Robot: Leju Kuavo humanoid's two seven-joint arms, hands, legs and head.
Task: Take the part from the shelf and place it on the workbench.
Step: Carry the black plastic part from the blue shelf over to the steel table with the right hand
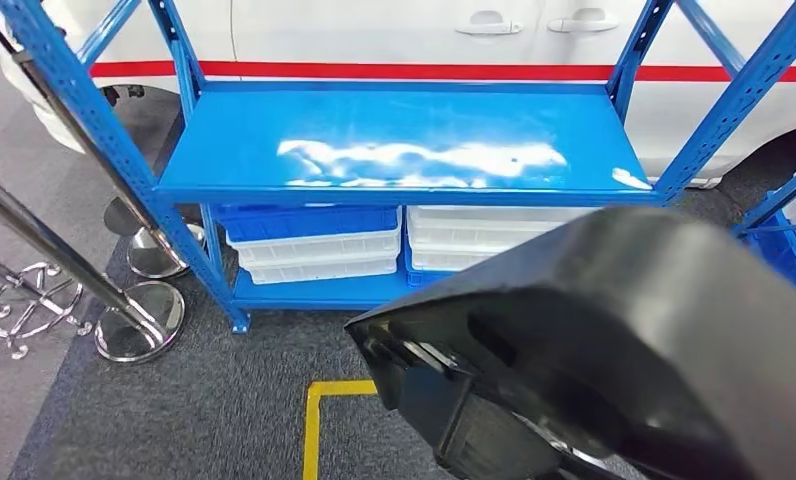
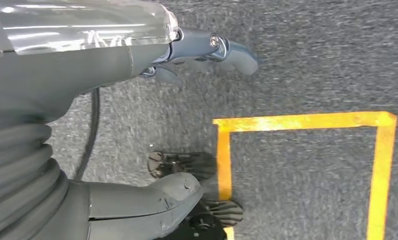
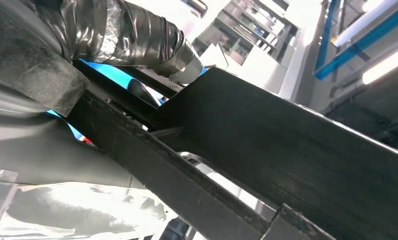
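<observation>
The black part (image 1: 624,330) is off the shelf (image 1: 404,140), raised in front of it over the grey carpet, nearer to me than the shelf's glossy blue deck. My right hand (image 3: 137,37) appears to be clasped on the part's edge, though my fingers there are mostly hidden. My left hand (image 2: 187,55) hangs beside the yellow floor tape (image 2: 302,122), well below the shelf, fingers apart and holding nothing. White bins (image 1: 319,250) sit under the deck.
</observation>
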